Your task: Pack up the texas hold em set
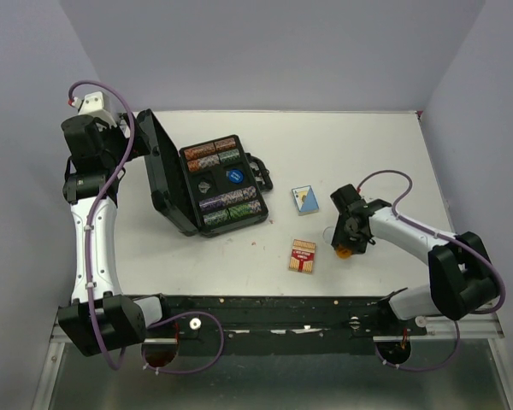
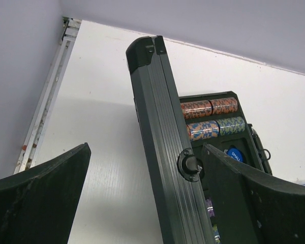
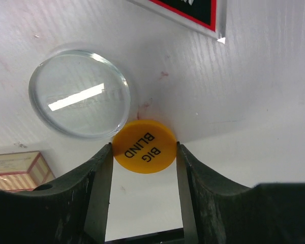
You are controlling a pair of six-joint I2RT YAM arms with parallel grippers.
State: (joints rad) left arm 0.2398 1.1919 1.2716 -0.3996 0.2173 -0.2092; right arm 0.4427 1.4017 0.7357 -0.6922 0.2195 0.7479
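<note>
R gripper point(image 3: 144, 147) is pinching the orange button point(image 3: 145, 145) by its rim, risking it flicking out; L gripper point(image 2: 146, 150) is hanging wide open, empty.

**Plastic, dull and shiny**

The orange button point(image 3: 145, 146) looks like smooth matt plastic with black printed letters. The clear button point(image 3: 80, 94) is glossy and glass-like, catching a streak of light. My right gripper point(image 3: 145, 148) has dull black, faintly grainy fingers. The case lid point(image 2: 165, 152) is ribbed satin black. The table point(image 3: 254, 91) is matt white with fine streaks.
</note>
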